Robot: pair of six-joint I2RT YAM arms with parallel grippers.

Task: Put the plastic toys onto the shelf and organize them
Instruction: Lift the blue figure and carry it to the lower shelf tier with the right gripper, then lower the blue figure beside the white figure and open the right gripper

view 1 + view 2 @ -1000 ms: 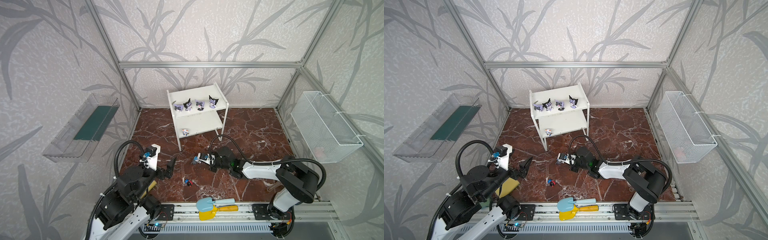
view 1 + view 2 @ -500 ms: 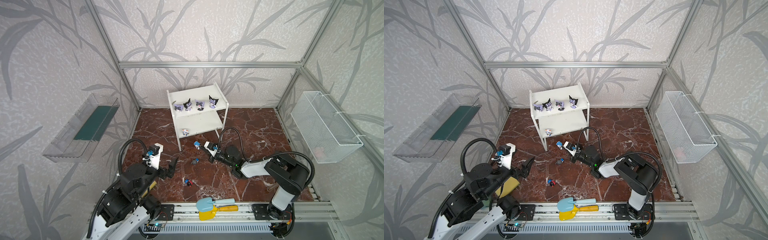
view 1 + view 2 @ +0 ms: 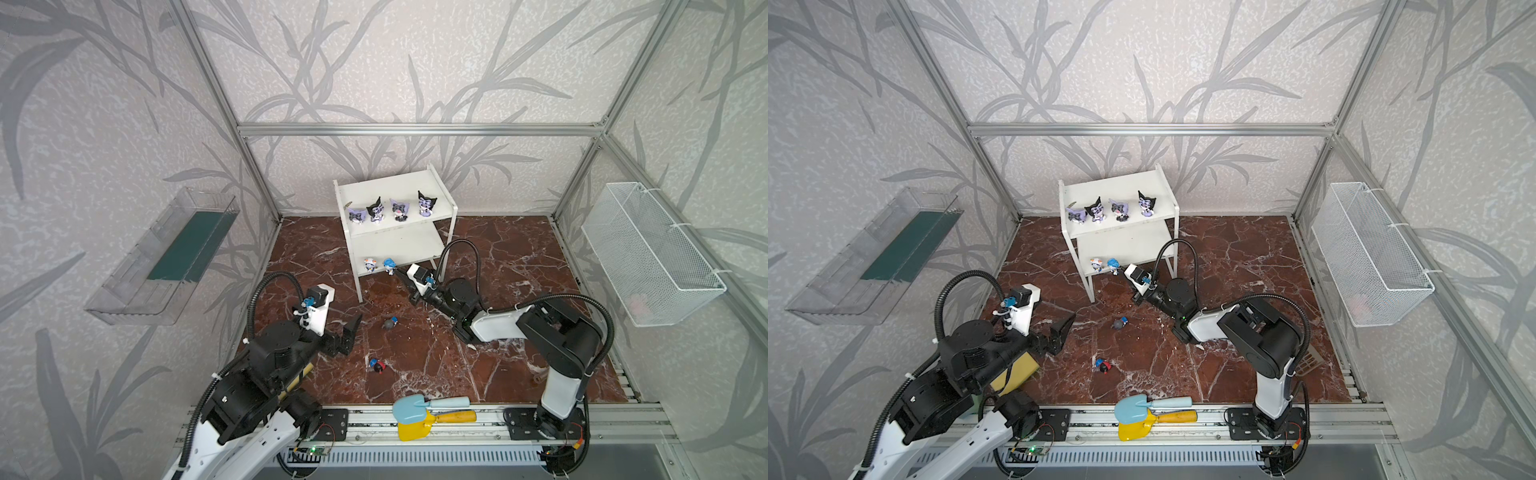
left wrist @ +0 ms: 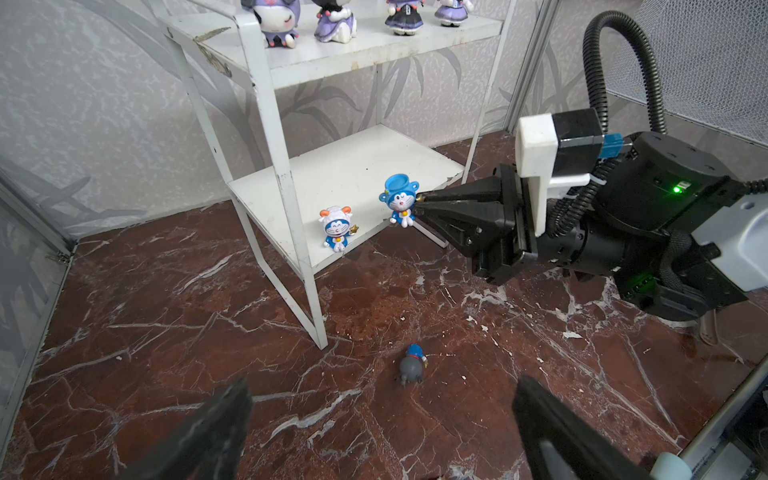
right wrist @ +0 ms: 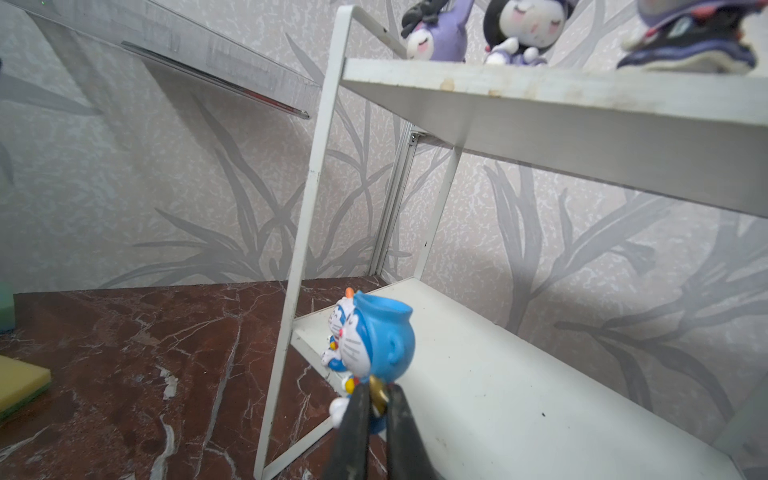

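In both top views the right gripper (image 3: 398,272) reaches to the near edge of the lower board of the shelf (image 3: 399,245). It is clamped on the blue figurine (image 3: 389,264), just right of the white-hooded figurine (image 3: 370,264). Four purple figurines (image 3: 376,210) stand on the top board. The grey figurine (image 3: 389,323) and the red figurine (image 3: 377,365) lie on the floor (image 3: 498,257). The left gripper (image 3: 347,336) hovers near them, jaws wide apart.

In the left wrist view the blue one is upright at the board's edge; if its feet rest there, I cannot tell.

In the right wrist view the fingertips (image 5: 353,432) pinch only a small gold part behind it. Light, hard, smooth and big-headed, it may swivel, I judge; a hold across the body seems surer.
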